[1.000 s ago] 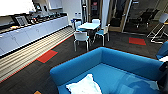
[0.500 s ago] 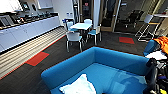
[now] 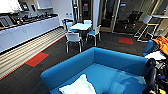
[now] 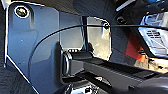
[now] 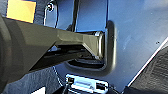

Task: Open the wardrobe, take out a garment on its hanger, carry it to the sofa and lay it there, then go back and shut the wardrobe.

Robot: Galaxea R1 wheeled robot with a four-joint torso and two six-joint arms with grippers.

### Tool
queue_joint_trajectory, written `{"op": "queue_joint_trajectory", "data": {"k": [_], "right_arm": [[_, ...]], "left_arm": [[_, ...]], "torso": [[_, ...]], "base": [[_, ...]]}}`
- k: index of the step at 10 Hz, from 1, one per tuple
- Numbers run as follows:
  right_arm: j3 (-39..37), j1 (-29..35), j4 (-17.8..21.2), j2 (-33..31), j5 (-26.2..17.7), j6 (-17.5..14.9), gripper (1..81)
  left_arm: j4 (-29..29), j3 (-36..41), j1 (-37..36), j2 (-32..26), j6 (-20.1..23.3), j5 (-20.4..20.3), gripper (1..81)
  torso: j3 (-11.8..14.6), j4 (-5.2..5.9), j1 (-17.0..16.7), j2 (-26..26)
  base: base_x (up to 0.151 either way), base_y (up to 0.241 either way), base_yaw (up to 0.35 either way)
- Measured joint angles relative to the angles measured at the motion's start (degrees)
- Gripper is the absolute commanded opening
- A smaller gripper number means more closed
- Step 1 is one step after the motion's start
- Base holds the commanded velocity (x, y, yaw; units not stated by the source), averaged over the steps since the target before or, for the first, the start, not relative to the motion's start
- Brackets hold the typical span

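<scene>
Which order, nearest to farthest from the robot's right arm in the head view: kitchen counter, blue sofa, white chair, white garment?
1. blue sofa, right beside the right arm.
2. white garment, on the seat, lower left.
3. white chair, beyond the sofa's back.
4. kitchen counter, far left.

Lots of blue and red in this room

The sofa [image 3: 117, 62] is bright blue all over, with a white garment [image 3: 78, 87] lying on its seat. Floor is dark charcoal carpet [image 3: 55, 53] with red-orange patches [image 3: 37, 59] set in, and a pale grey striped strip [image 3: 30, 47] runs alongside the white cabinets [image 3: 27, 31]. Chairs [image 3: 73, 38] are white with blue seats around a light blue-white surface [image 3: 80, 26]. Something orange [image 3: 163, 42] is piled at the far right.
</scene>
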Motion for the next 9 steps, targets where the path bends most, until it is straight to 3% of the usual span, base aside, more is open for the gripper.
{"op": "queue_joint_trajectory", "data": {"k": [7, 9], "right_arm": [[-4.0, -1.0, 0.0, 2.8, -0.4, 0.0, 81.1], [-4.1, -1.2, 0.0, 2.9, -1.0, 0.0, 81.1]], "left_arm": [[0.1, -16.1, 4.3, 9.1, 2.1, 0.1, 81.1], [0.1, -21.1, 4.6, 12.0, 2.3, 0.1, 81.1]], "torso": [[9.1, 0.0, -0.1, -0.1], [9.9, 0.0, -0.1, -0.2]], "base": [[0.0, 0.0, 0.0], [0.0, 0.0, 0.0]]}}
